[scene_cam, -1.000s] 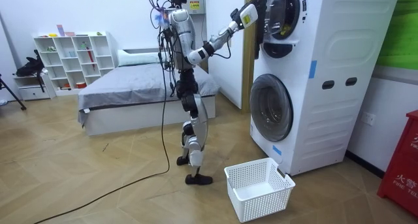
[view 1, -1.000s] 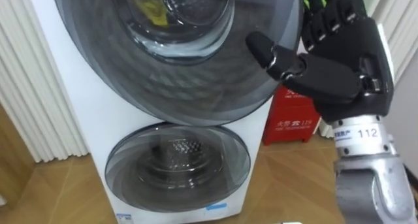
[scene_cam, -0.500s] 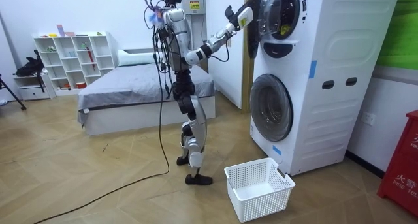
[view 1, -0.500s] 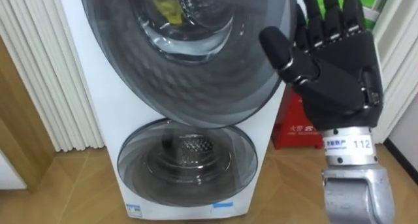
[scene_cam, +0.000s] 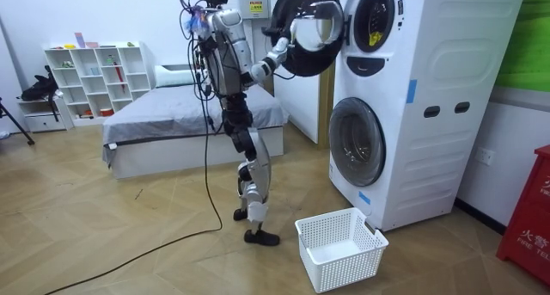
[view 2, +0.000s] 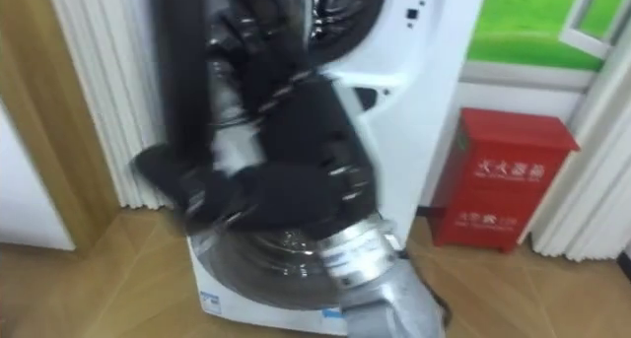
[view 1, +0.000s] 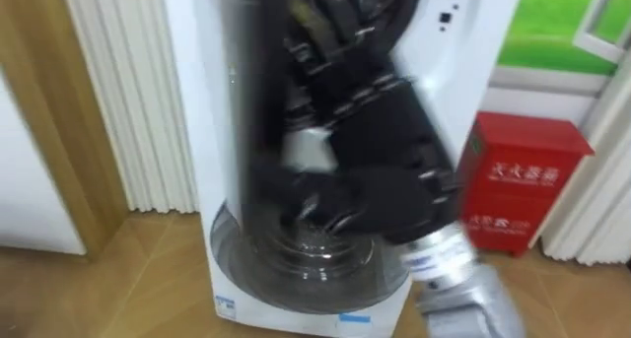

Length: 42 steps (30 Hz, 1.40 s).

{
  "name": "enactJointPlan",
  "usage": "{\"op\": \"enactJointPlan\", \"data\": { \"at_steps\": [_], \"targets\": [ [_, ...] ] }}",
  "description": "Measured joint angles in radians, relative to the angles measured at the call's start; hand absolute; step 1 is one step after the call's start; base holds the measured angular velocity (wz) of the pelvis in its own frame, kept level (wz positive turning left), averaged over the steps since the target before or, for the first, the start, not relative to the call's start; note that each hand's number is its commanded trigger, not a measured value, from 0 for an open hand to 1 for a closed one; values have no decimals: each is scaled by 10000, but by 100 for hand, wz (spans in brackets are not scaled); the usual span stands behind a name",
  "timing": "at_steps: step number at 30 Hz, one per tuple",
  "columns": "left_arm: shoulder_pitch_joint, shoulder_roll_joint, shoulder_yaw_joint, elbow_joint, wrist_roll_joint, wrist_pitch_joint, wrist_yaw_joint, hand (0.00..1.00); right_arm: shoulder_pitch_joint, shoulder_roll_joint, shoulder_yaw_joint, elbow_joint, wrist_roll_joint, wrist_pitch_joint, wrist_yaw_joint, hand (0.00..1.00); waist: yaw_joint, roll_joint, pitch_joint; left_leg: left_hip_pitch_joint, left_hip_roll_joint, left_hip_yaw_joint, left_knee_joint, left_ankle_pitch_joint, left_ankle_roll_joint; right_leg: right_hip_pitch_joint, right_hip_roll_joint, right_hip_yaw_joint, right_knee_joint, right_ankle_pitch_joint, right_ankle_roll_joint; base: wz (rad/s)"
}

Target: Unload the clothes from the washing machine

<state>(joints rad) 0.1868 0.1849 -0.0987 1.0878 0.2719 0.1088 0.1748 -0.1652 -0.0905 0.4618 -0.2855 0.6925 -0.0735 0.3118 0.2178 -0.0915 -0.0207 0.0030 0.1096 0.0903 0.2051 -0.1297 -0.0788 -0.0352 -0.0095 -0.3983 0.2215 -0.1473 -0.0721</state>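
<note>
The stacked white washing machine (scene_cam: 430,97) stands before me, and its upper round door (scene_cam: 308,28) is swung wide open towards me. In the eye views that door shows edge-on as a dark band (view 1: 251,92). My right hand (view 1: 385,151) (view 2: 296,151) is raised against the door's edge, fingers pointing up and thumb spread out to the left; it looks open and is blurred by motion. In the room view the right hand (scene_cam: 296,33) is at the door's outer edge. Something yellow (scene_cam: 371,39) lies inside the upper drum.
The lower door (scene_cam: 357,140) (view 1: 296,274) is closed. A white laundry basket (scene_cam: 339,248) sits on the floor in front of the machine, by my feet. A red box (view 1: 518,180) (view 2: 503,175) stands right of the machine. A bed (scene_cam: 172,114) and shelves (scene_cam: 94,76) are behind me.
The upper door has swung from nearly closed to wide open, with my right hand moving left along with it. My head has turned, so the eye view has shifted.
</note>
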Motion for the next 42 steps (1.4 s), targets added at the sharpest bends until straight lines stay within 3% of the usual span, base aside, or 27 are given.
{"op": "enactJointPlan", "data": {
  "at_steps": [1,4,10,12,13,22,26,30,35,40,42],
  "targets": [
    [0,-1,-3,-6,-8,0,-69,0,-1,-141,234,31,-2,359,208,0,129,1,0,-22,-60,-8,-13,17,50,0,-46,2,-1,6,44,22],
    [4,-5,-3,-17,-37,16,-99,0,-3,-196,454,29,0,892,768,0,375,37,25,-36,-226,-111,-76,-79,216,3,-100,181,-7,-1,178,18],
    [-127,18,-3,-64,-59,13,-99,0,-12,-240,616,27,0,981,1521,0,613,223,166,269,-431,-210,-303,-231,376,279,-242,171,-22,-176,491,7],
    [-251,16,-7,-64,-70,-15,-95,0,-26,-243,665,27,-21,981,1594,0,633,261,220,385,-486,-257,-408,-233,383,349,-247,153,-39,-172,377,8],
    [-304,12,-9,-63,-68,-53,-92,0,-82,-246,664,27,-190,981,1601,0,615,289,274,432,-523,-268,-447,-257,402,388,-270,154,-44,-113,92,4],
    [-418,-1,188,-70,-67,-260,143,0,-541,-423,475,17,-671,982,1463,0,537,127,342,468,-538,-195,-542,-294,396,607,-215,136,-475,-174,130,1],
    [-306,-90,668,-60,-41,-302,149,0,-716,-511,-205,-328,-994,1022,1318,0,330,108,342,481,-536,-187,-546,-310,371,678,-203,128,-562,-180,142,5],
    [-173,-76,1282,264,-65,-402,157,0,-583,-1004,-1126,-810,-1033,1017,849,0,64,149,361,754,-547,-100,-584,-336,361,987,-188,165,-703,-172,180,-4],
    [-72,-84,1343,441,-88,-505,223,0,-454,-1172,-1707,-919,-1085,964,58,0,-315,207,347,783,-531,-101,-580,-359,350,1027,-166,133,-706,-174,183,2],
    [19,-190,1359,527,-269,-493,401,0,-462,-1279,-2486,-931,-1526,964,-473,0,-655,506,180,811,-521,-101,-601,-469,390,1050,-143,142,-696,-150,235,3],
    [40,-187,1378,523,-302,-478,408,0,-462,-1309,-2606,-973,-1547,964,-700,0,-765,533,162,820,-527,-99,-601,-468,391,1050,-152,148,-683,-141,246,0]
  ]
}}
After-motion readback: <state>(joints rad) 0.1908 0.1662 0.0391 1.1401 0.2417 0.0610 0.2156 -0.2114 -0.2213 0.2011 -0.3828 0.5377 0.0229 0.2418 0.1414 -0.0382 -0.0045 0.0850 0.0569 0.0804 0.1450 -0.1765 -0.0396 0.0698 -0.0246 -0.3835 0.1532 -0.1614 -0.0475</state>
